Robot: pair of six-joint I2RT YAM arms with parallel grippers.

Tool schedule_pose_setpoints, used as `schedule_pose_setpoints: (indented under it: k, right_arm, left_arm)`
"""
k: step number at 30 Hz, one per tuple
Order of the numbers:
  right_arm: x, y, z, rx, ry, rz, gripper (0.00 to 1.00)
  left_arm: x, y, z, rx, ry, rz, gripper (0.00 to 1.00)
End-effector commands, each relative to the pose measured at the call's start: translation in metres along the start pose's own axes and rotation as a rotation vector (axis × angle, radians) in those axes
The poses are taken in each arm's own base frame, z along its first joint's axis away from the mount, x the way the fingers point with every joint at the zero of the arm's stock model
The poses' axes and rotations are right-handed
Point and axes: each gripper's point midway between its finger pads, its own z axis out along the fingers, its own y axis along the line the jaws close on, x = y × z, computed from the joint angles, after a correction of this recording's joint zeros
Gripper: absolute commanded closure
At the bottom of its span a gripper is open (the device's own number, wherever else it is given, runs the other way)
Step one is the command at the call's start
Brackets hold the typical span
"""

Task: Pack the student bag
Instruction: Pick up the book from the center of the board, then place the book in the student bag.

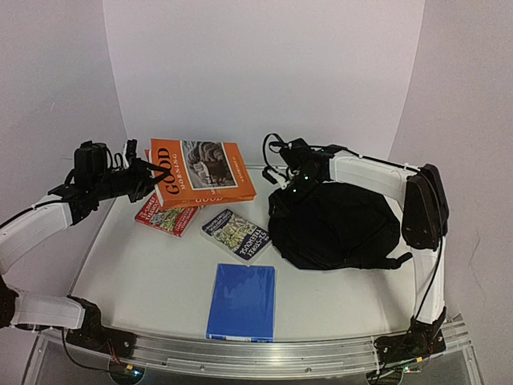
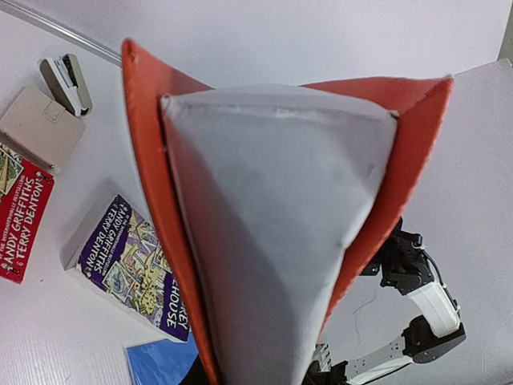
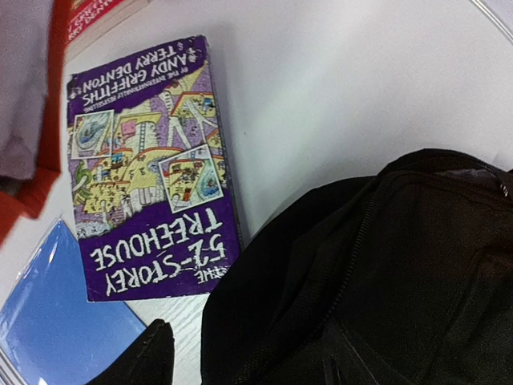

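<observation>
At the far left, the left tool [image 1: 143, 178] is clenched on the left short end of an orange book [image 1: 204, 172], which is held clear of the counter [image 1: 144, 273] above a red book [image 1: 164, 218]; its long axis is laid left to right, so the free end is pointed toward the student bag [image 1: 341, 228]; the bag is slumped on the right half of the counter, well apart from the left tool; a purple book [image 1: 236, 234] and a blue folder [image 1: 242, 301] are laid flat between them; the right tool [image 1: 295, 183] is placed at the bag's far left edge, so the right arm is judged the nearer; that tool is open, not clenched on fabric. From the left wrist the book's page edge is seen with covers splayed, and a stapler [image 2: 68, 80] that is not made out from above; from the right wrist the bag's zip line is shown close up, though whether the mouth is open cannot be told.
</observation>
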Motion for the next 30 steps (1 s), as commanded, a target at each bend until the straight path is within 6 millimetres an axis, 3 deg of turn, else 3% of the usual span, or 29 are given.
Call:
schedule_pose_setpoints:
  k: [1, 6, 9, 12, 16, 20, 26, 30]
  right_arm:
    - [0.004, -0.011, -0.009, 0.039, -0.007, 0.021, 0.54]
    - [0.008, -0.013, -0.024, 0.019, -0.015, 0.058, 0.73]
    - [0.008, -0.023, -0.033, 0.033, -0.023, 0.080, 0.86]
    - [0.009, -0.030, -0.041, 0.014, -0.028, 0.113, 0.88]
    - [0.006, -0.024, -0.057, -0.044, -0.053, 0.127, 0.88]
    - [0.004, -0.026, -0.068, -0.082, -0.070, 0.155, 0.84]
    - [0.016, -0.047, -0.056, -0.091, -0.026, 0.238, 1.00]
    - [0.016, -0.053, -0.057, -0.078, -0.028, 0.236, 1.00]
  left_arm:
    - [-0.003, 0.000, -0.006, -0.011, -0.037, 0.014, 0.96]
    - [-0.004, 0.002, -0.003, -0.013, -0.036, 0.019, 0.97]
    - [-0.004, 0.002, -0.002, -0.013, -0.032, 0.021, 0.97]
    - [-0.004, 0.003, -0.001, -0.012, -0.032, 0.021, 0.97]
    - [-0.002, 0.006, 0.000, -0.015, -0.023, 0.015, 0.97]
    - [-0.001, 0.008, 0.001, -0.018, -0.017, 0.010, 0.97]
    - [-0.002, 0.005, 0.002, -0.013, -0.017, 0.013, 0.97]
    - [-0.003, 0.000, 0.003, 0.024, -0.015, 0.019, 0.98]
